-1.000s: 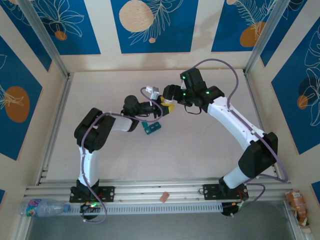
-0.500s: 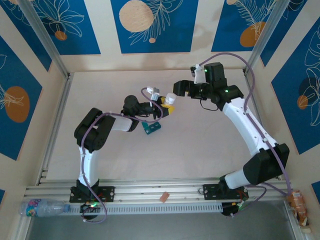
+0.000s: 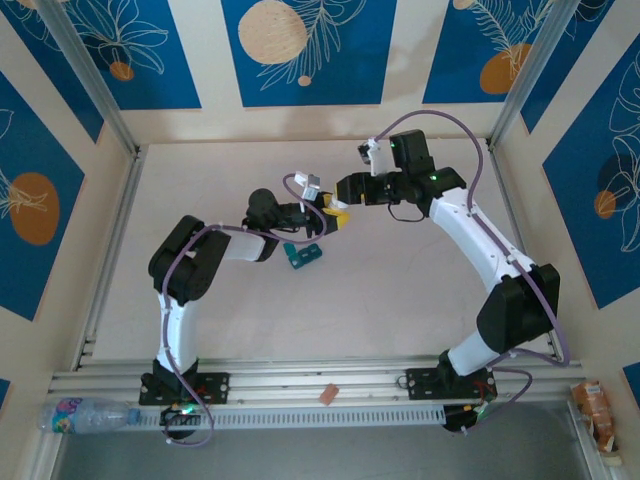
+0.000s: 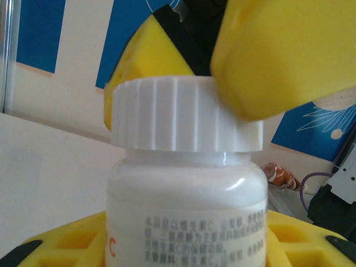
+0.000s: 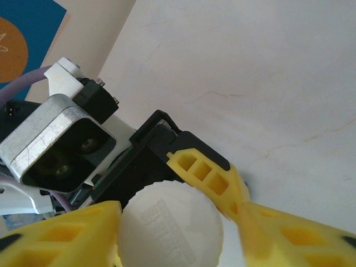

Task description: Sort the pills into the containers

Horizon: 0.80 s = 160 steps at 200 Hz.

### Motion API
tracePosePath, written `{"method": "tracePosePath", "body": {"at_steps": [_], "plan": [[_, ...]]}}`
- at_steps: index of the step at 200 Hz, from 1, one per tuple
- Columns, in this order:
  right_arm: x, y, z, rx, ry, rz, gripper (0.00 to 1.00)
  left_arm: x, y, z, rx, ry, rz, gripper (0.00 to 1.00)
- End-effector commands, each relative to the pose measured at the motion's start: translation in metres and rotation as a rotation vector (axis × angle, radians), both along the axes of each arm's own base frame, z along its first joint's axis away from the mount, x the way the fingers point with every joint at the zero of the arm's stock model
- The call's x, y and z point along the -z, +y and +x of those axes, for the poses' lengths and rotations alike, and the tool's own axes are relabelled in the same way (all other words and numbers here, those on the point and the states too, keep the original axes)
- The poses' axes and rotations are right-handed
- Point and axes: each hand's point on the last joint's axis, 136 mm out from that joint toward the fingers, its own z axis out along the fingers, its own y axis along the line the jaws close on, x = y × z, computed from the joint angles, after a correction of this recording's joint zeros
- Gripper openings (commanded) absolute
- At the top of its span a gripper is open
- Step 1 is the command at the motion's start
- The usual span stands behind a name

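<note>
My left gripper (image 3: 330,213) is shut on a white bottle (image 4: 183,211) with an orange mark and holds it upright above the table. The bottle's ribbed white cap (image 4: 167,117) is on. My right gripper (image 3: 346,193) reaches in from the right, and its yellow fingers (image 4: 278,55) are closing on either side of the cap (image 5: 169,228). The containers, a dark teal strip (image 3: 303,256), lie on the table just below the left gripper. The pills are hidden.
A plastic water bottle (image 3: 85,412) lies at the near left beside the rail. A snack packet (image 3: 592,405) sits at the near right, and a small orange piece (image 3: 327,393) rests on the front rail. Walls close in the table's far end and both sides.
My right arm swung away to the right, then came back, and its fingers are closing in on the cap. The left arm and bottle have stayed still.
</note>
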Motion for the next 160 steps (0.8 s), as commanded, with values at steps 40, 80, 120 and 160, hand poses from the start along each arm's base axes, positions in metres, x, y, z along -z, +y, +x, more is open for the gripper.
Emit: {"method": "tracePosePath", "body": {"at_steps": [40, 80, 120, 160], "plan": [[0.01, 0.01, -0.004, 0.019, 0.04, -0.031, 0.38, -0.019, -0.001, -0.003, 0.004, -0.067, -0.043, 0.0], [0.049, -0.012, -0.002, 0.392, 0.171, -0.223, 0.32, -0.022, 0.003, 0.009, -0.107, -0.105, -0.062, 0.0], [0.052, 0.001, -0.006, 0.479, 0.157, -0.173, 0.34, -0.019, 0.004, 0.011, -0.122, -0.106, -0.06, 0.0], [0.036, 0.0, 0.001, 0.463, 0.154, -0.139, 0.4, -0.012, 0.003, 0.012, -0.124, -0.097, -0.051, 0.0]]}}
